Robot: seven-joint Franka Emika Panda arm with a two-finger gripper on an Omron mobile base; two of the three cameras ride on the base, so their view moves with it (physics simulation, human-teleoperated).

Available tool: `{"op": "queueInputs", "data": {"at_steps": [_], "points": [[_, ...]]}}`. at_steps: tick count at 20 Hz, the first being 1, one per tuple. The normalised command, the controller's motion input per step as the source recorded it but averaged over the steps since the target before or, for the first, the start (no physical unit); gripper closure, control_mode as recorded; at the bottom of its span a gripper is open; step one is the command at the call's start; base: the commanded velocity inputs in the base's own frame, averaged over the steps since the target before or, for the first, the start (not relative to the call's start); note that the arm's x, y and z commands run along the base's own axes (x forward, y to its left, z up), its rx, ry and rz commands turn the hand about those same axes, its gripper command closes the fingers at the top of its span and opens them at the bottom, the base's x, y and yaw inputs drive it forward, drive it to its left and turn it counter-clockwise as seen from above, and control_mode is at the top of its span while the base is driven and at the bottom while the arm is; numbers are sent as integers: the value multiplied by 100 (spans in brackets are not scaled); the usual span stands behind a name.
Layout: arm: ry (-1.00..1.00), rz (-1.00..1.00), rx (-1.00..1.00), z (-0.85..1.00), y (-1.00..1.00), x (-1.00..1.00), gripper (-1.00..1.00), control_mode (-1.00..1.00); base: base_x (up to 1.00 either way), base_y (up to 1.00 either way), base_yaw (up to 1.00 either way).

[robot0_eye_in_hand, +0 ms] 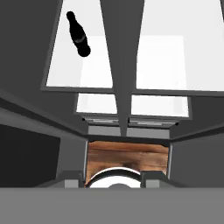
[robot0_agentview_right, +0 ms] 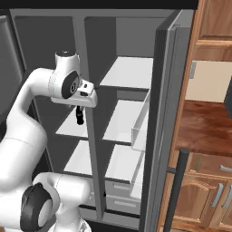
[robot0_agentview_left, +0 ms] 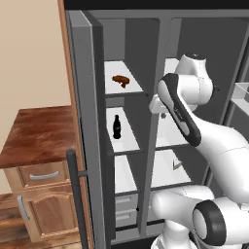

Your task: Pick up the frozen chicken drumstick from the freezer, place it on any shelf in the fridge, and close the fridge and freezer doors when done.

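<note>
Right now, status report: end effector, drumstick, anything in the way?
End effector state unclear, nothing seen held. Reddish-brown chicken drumstick lying on upper white freezer shelf, untouched. Black bottle upright one shelf below, clear of it. Both grey doors open.

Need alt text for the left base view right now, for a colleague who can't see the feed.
The frozen chicken drumstick lies on the freezer's top white shelf, with a black bottle standing on the shelf below. The white arm reaches up in front of the open unit, and the freezer door stands wide open at left.

Glossy white arm (robot0_agentview_left: 214,141) of rounded, bulbous segments — dark charcoal bands at joints, apparently 1 black cap.
</note>
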Motion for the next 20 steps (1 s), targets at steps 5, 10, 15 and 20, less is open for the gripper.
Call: {"op": "queueInputs", "data": {"at_steps": [5, 10, 15, 20], "points": [[-3, 2, 0, 0, 0, -29, -100, -100, 0, 0, 0], [-18, 0, 0, 0, 3, -52, -100, -100, 0, 0, 0], [-21, 0, 0, 0, 0, -37, -100, -100, 0, 0, 0], [-20, 0, 0, 0, 17, -15, -100, -100, 0, 0, 0]]}}
